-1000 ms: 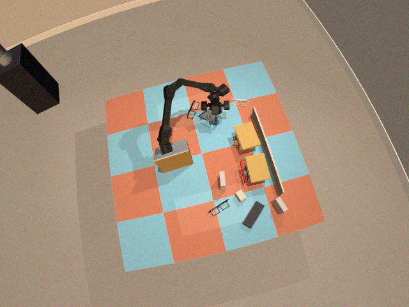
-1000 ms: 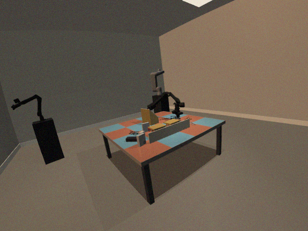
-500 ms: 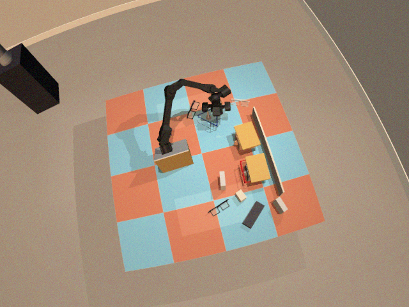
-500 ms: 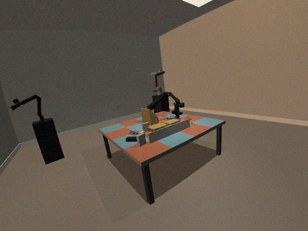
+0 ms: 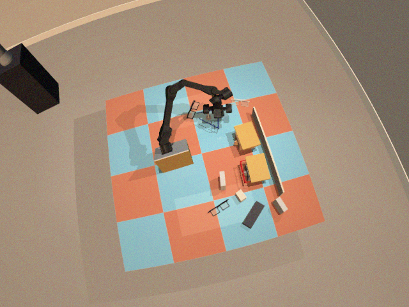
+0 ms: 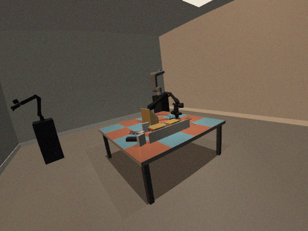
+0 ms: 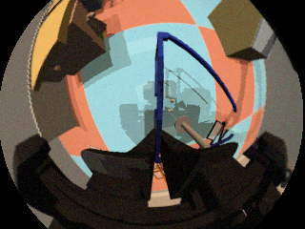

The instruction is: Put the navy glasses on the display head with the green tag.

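Observation:
My gripper (image 5: 218, 116) (image 6: 176, 117) (image 7: 156, 132) is shut on the navy glasses (image 5: 209, 123) (image 7: 160, 81), holding them above the table beyond the heads. In the wrist view their front stands nearly edge-on, and one temple curves right. Two heads sit under yellow covers. The head under the nearer cover (image 5: 246, 135) (image 7: 48, 38) has no glasses visible; a small greenish patch beside it in the wrist view may be its tag. The head under the other cover (image 5: 258, 167) wears red glasses (image 5: 242, 171). Its tag is not readable. Both faces are mostly hidden.
A long low wall (image 5: 268, 150) (image 6: 169, 130) runs behind the heads. A yellow wedge block (image 5: 174, 161) stands by the arm base. A tan post (image 7: 193, 134) stands below the gripper. Black glasses (image 5: 193, 110), pale glasses (image 5: 240, 102), a white block (image 5: 222, 180) and a dark box (image 5: 253, 214) lie around.

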Motion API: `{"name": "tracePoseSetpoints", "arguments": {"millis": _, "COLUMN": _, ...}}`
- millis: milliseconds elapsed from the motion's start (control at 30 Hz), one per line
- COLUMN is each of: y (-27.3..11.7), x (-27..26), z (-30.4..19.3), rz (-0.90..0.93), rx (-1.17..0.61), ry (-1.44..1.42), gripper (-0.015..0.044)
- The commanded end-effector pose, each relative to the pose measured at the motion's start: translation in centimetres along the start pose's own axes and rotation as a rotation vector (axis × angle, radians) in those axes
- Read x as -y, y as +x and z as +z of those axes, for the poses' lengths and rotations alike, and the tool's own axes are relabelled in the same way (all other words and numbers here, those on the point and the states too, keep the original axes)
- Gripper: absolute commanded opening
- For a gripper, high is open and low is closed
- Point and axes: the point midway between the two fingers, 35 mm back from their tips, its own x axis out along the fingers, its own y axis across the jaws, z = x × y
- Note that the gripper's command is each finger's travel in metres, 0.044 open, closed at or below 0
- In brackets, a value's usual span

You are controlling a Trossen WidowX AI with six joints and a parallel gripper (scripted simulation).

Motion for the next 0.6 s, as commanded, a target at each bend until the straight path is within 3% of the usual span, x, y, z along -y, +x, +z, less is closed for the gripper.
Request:
{"name": "tracePoseSetpoints", "arguments": {"millis": 0, "y": -0.04, "x": -0.23, "z": 0.68, "rz": 0.001, "rx": -0.002, "ry": -0.002, "gripper": 0.0}}
{"name": "tracePoseSetpoints", "arguments": {"millis": 567, "y": -0.03, "x": -0.33, "z": 1.24, "rz": 0.001, "rx": -0.001, "ry": -0.002, "gripper": 0.0}}
